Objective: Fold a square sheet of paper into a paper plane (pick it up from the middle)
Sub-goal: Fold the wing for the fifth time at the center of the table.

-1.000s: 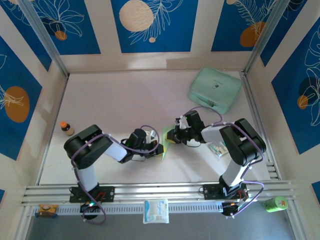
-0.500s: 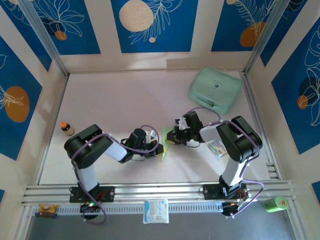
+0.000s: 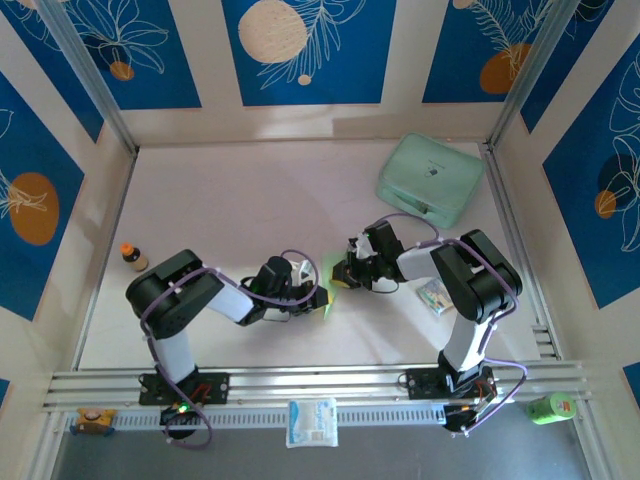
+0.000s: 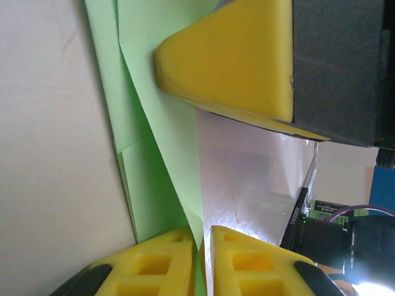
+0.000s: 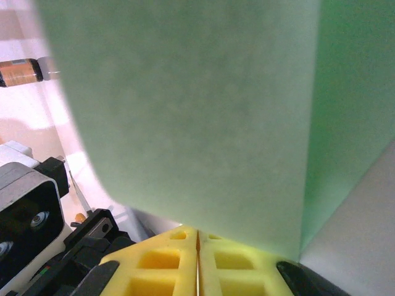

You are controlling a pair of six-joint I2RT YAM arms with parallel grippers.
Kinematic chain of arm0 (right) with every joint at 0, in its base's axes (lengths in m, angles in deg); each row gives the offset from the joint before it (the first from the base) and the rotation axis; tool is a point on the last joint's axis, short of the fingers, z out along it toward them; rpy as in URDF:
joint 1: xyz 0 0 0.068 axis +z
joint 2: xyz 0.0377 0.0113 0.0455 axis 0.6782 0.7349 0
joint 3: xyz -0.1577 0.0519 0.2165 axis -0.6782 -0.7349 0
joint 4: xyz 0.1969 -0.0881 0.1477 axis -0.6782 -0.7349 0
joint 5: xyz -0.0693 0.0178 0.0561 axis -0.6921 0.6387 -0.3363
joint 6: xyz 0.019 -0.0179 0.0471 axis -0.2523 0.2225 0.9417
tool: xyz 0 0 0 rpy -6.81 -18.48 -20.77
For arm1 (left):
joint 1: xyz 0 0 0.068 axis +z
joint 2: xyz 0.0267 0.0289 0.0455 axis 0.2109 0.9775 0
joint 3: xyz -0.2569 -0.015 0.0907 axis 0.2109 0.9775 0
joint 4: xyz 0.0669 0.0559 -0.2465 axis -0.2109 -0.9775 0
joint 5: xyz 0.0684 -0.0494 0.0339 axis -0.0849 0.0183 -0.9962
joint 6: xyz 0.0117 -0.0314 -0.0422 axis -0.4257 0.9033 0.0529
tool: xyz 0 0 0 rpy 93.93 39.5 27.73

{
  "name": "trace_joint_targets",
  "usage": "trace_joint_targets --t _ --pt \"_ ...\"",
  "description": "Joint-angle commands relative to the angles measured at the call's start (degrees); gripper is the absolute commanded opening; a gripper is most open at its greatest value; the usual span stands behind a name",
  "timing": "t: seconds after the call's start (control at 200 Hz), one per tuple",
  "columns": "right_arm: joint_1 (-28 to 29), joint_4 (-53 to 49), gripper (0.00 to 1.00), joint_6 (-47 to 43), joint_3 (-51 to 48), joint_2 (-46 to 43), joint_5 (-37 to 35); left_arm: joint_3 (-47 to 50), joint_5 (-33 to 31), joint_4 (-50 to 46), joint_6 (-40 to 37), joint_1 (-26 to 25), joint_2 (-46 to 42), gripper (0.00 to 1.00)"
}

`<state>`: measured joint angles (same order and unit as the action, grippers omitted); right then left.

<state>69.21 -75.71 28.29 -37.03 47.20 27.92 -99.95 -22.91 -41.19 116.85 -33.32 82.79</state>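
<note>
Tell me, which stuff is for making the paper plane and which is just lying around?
For the job: green paper, left hand, right hand.
Just lying about: mint case, little bottle, printed packet, white packet, green can.

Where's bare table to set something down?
Free: the far-left table, between the bottle and the mint case; also the near-centre strip between the arm bases. Crowded: mid-table around the green paper, and right by the packet.

Both arms lie low and folded, reaching inward just in from the counter's near edge. Left pincer [image 3: 318,298] and right pincer [image 3: 341,277] nearly meet, the right pinched closed on the green paper [image 4: 166,154], the left slightly open around it.
</note>
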Motion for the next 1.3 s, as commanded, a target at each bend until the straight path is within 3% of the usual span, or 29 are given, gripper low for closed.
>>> trace_joint_targets --t 0.0,0.22,0.48,0.595,0.745,0.93,1.295 --pt "0.13 -4.82 0.10 -1.03 0.12 2.31 -3.30 1.09 1.39 -7.71 -1.82 -0.25 -0.59 0.16" --pt "0.39 -5.27 0.10 -1.13 0.40 2.30 -3.56 1.22 2.42 -7.87 -1.79 -0.65 -1.60 0.12" --pt "0.66 -6.89 0.09 -1.34 0.64 2.22 -4.61 1.17 4.81 -7.88 -1.38 -1.17 -1.04 0.00" --pt "0.74 -7.42 0.09 -1.29 0.78 2.30 -5.07 0.64 5.82 -10.97 -2.30 -1.43 -0.77 0.00" --pt "0.84 -8.88 0.09 -1.40 1.19 2.40 -5.99 0.52 6.08 -14.71 -3.61 -2.08 -1.44 0.08" --pt "0.83 -10.08 0.09 -1.56 1.52 2.49 -6.78 0.60 6.19 -17.82 -4.57 -2.94 -2.32 0.07" --pt "0.96 -10.92 0.09 -1.51 1.88 2.49 -7.28 2.23 5.93 -18.92 -4.79 -3.46 -4.00 0.12"
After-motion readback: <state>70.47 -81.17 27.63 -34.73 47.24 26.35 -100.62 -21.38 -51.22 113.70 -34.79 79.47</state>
